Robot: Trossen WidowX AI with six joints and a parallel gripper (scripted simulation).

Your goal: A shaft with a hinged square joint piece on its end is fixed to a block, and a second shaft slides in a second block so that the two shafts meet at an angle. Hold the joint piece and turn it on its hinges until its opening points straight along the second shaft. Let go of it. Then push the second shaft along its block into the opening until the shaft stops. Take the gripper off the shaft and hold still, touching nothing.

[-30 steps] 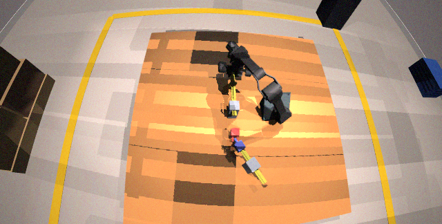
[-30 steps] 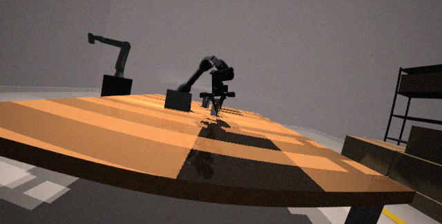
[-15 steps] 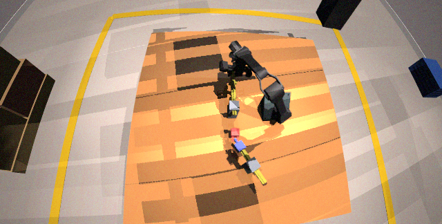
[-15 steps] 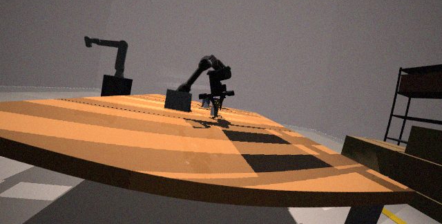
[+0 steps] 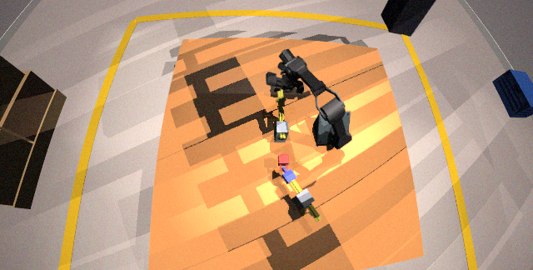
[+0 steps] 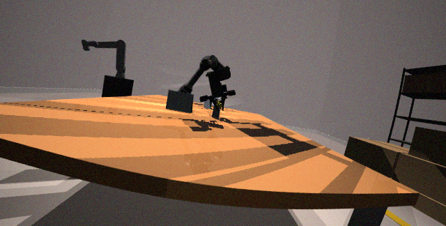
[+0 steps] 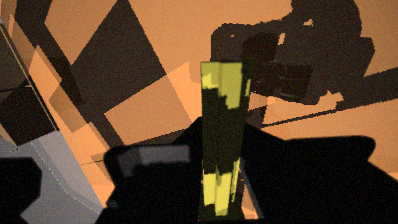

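Observation:
My gripper (image 5: 280, 91) (image 6: 216, 107) (image 7: 214, 120) is shut on the far end of the second shaft (image 5: 281, 109) (image 7: 223, 125), a yellow bar. This shaft runs through a light grey block (image 5: 281, 127) and points toward the joint piece. The joint piece (image 5: 284, 159) is a red square part hinged to a blue part (image 5: 289, 175). These sit on the end of the fixed yellow shaft (image 5: 296, 187), which passes through a second grey block (image 5: 304, 197). A gap lies between the second shaft's near end and the red joint piece. In the wrist view the dark fingers flank the yellow bar.
The arm's base (image 5: 331, 130) (image 6: 180, 101) stands on the orange table (image 5: 200, 203) (image 6: 139, 142), right of the sliding block. A yellow line (image 5: 100, 99) rings the floor. A black box (image 5: 408, 5), a blue crate (image 5: 514, 92) and shelving (image 5: 25, 137) stand off the table.

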